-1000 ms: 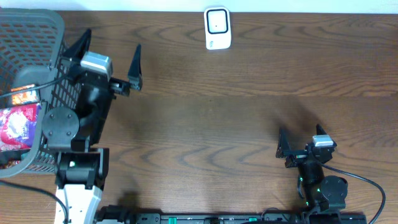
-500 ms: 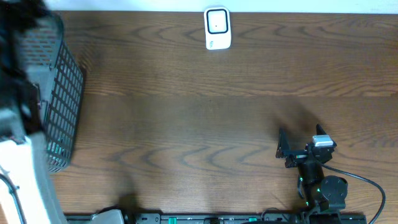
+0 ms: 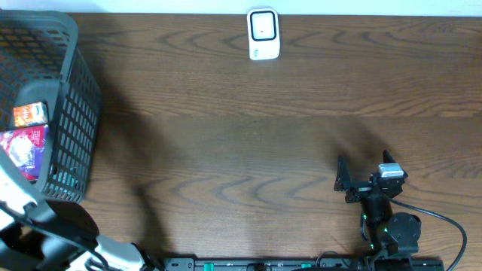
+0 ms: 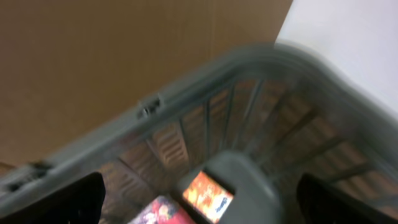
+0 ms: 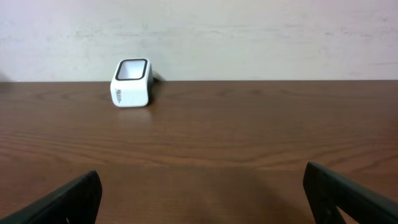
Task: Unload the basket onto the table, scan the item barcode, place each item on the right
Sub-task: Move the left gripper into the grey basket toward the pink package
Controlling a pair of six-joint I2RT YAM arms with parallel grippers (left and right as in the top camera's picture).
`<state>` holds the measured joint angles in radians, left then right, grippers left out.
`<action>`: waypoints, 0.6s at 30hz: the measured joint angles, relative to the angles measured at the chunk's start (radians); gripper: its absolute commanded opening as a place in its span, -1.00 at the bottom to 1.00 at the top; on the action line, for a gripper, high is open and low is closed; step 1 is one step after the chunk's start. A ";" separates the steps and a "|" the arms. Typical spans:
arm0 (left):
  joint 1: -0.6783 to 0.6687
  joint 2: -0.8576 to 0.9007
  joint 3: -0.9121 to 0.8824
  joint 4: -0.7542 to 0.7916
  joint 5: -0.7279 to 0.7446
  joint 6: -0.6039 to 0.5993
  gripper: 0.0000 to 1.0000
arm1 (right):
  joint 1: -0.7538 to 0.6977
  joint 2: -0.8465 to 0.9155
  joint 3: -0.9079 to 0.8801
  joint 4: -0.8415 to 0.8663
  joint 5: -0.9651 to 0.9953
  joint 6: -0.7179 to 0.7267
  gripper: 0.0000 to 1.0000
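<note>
Two snack packets [image 3: 25,147] lie in the grey basket [image 3: 79,98]; left fingers [image 4: 56,199] and right fingers [image 5: 62,199] stand spread.

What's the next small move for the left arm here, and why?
Probably lower the open left gripper into the basket toward the orange packet: it hangs above the basket holding nothing, and the scanner stands with no item near it.

Basket [image 3: 84,90] left, perhaps snack packets [image 3: 24,147] inside, scanner [image 3: 263,34] apart
</note>
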<state>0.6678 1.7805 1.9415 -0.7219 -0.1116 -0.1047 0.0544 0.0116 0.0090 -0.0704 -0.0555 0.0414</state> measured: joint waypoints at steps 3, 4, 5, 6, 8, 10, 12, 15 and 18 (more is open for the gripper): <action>-0.001 0.051 0.000 -0.005 0.000 -0.022 0.96 | 0.000 0.000 0.000 0.000 0.000 0.000 0.98; -0.002 0.063 0.000 -0.008 0.000 -0.032 0.96 | 0.000 0.000 0.000 0.000 0.000 0.000 0.99; -0.004 0.074 0.000 -0.012 0.000 -0.044 0.96 | 0.000 0.000 0.000 0.000 0.000 0.000 0.99; -0.007 0.086 0.000 -0.018 0.000 -0.059 0.96 | 0.000 0.000 0.000 0.000 0.000 0.000 0.98; -0.013 0.110 0.000 -0.046 -0.008 -0.096 0.96 | 0.000 0.000 0.000 0.000 0.000 0.000 0.99; -0.021 0.138 0.000 -0.089 -0.030 -0.142 0.96 | 0.000 0.000 0.000 0.000 0.000 0.000 0.98; -0.030 0.175 0.000 -0.135 -0.060 -0.193 0.96 | 0.000 0.000 0.000 0.000 0.000 0.000 0.98; -0.042 0.243 -0.001 -0.181 -0.100 -0.251 0.95 | 0.000 0.000 0.000 0.000 0.000 0.000 0.98; -0.051 0.314 -0.003 -0.214 -0.123 -0.293 0.96 | 0.000 0.000 0.000 0.000 0.000 0.000 0.99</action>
<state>0.6170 2.0949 1.9388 -0.9363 -0.2348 -0.3973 0.0544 0.0116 0.0090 -0.0700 -0.0555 0.0414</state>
